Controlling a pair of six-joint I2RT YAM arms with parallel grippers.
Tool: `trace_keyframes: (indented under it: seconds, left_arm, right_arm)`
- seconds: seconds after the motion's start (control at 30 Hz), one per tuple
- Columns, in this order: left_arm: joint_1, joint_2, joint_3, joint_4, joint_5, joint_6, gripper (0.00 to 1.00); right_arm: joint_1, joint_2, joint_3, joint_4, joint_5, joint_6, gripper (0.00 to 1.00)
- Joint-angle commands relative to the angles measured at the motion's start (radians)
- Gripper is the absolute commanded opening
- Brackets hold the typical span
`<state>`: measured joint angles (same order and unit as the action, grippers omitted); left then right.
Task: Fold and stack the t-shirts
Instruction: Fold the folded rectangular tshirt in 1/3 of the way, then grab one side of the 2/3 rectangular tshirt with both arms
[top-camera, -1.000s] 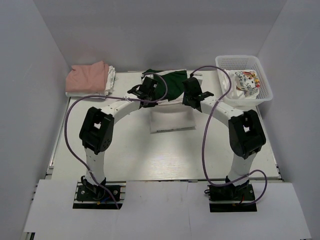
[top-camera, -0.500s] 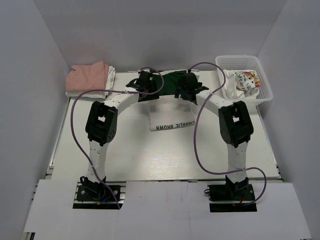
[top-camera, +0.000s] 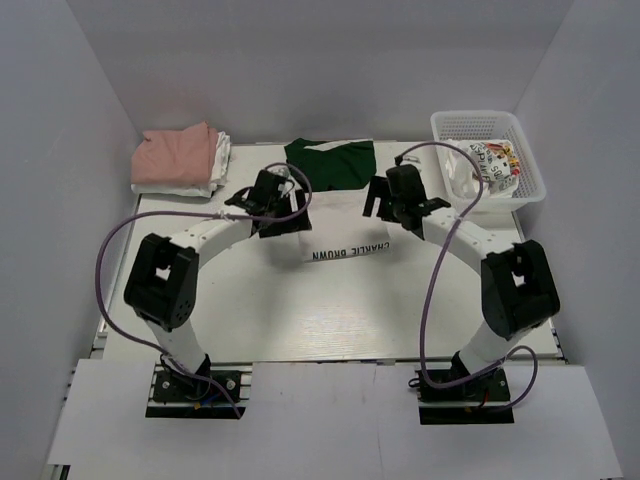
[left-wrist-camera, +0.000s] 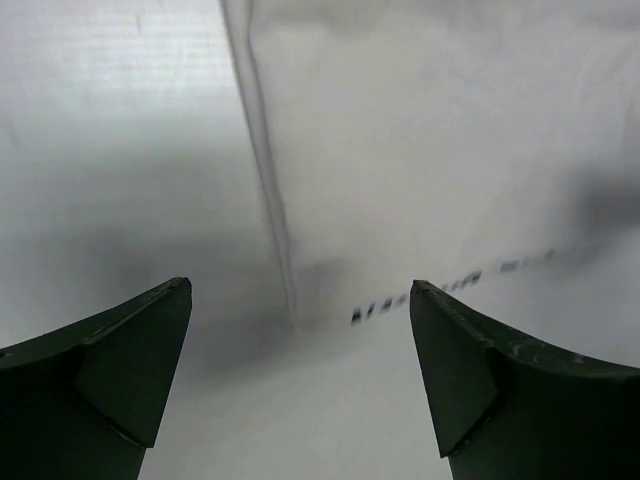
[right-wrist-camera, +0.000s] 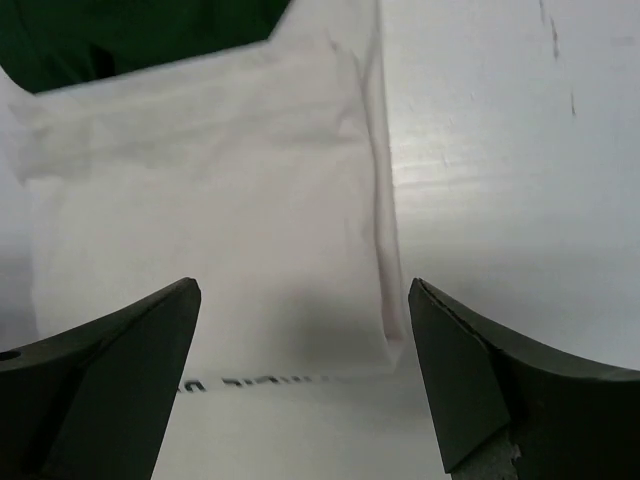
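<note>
The large white t-shirt (top-camera: 345, 235) with dark green sleeves (top-camera: 330, 160) lies folded at the back middle of the table, black lettering along its near edge. My left gripper (top-camera: 283, 215) hovers open over its left edge (left-wrist-camera: 262, 150), nothing between the fingers (left-wrist-camera: 120, 360). Over the right edge hangs my right gripper (top-camera: 385, 205), also open and holding nothing. The right wrist view shows white cloth (right-wrist-camera: 200, 200) and a green sleeve (right-wrist-camera: 130, 35). A salmon-pink t-shirt (top-camera: 175, 155) lies folded on a white one (top-camera: 222, 160) at the back left.
A white basket (top-camera: 530, 165) at the back right holds a crumpled printed cloth (top-camera: 492, 165). White walls enclose the table (top-camera: 330, 310) on three sides. Purple cables loop from both arms.
Both grippers have opened and let go of the green-sleeved shirt. They have drawn back toward the near side. The shirt now lies flat with its lettering showing.
</note>
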<state>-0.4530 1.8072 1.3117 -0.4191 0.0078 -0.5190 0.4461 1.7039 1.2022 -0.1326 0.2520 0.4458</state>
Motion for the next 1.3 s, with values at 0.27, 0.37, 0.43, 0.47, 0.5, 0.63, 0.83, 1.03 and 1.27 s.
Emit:
trace_keyframes:
  seconds: [0.27,0.37,0.43,0.47,0.5,0.63,0.83,1.03,1.27]
  left_arm:
    - [-0.053,-0.079,-0.272,0.172,0.179,-0.069,1.0]
    - [-0.062,-0.057,-0.281,0.172,0.169,-0.079,1.0]
    - [-0.062,-0.045,-0.269,0.172,0.141,-0.079,0.96]
    - [-0.062,-0.03,-0.269,0.172,0.141,-0.079,0.94]
    - [-0.062,-0.02,-0.256,0.172,0.13,-0.079,0.93]
    - [-0.062,0.017,-0.256,0.172,0.165,-0.079,0.67]
    - [-0.091,0.026,-0.288,0.181,0.187,-0.07,0.37]
    - [-0.11,0.003,-0.298,0.129,0.167,-0.07,0.0]
    - [-0.154,-0.267,-0.382,0.023,0.237,-0.071,0.0]
  right_arm:
    - [-0.044,-0.113,-0.268,0.013,-0.069,0.09,0.9]
    - [-0.058,-0.096,-0.297,0.03,-0.106,0.093,0.9]
    - [-0.07,-0.07,-0.297,0.024,-0.122,0.096,0.89]
    - [-0.072,-0.067,-0.297,0.025,-0.135,0.099,0.89]
    - [-0.078,-0.058,-0.3,0.033,-0.143,0.096,0.87]
    - [-0.095,-0.017,-0.309,0.066,-0.195,0.103,0.68]
    - [-0.112,-0.018,-0.348,0.102,-0.31,0.143,0.14]
    - [-0.113,-0.068,-0.383,0.107,-0.355,0.142,0.0]
    - [-0.104,-0.289,-0.412,-0.162,-0.408,0.082,0.0]
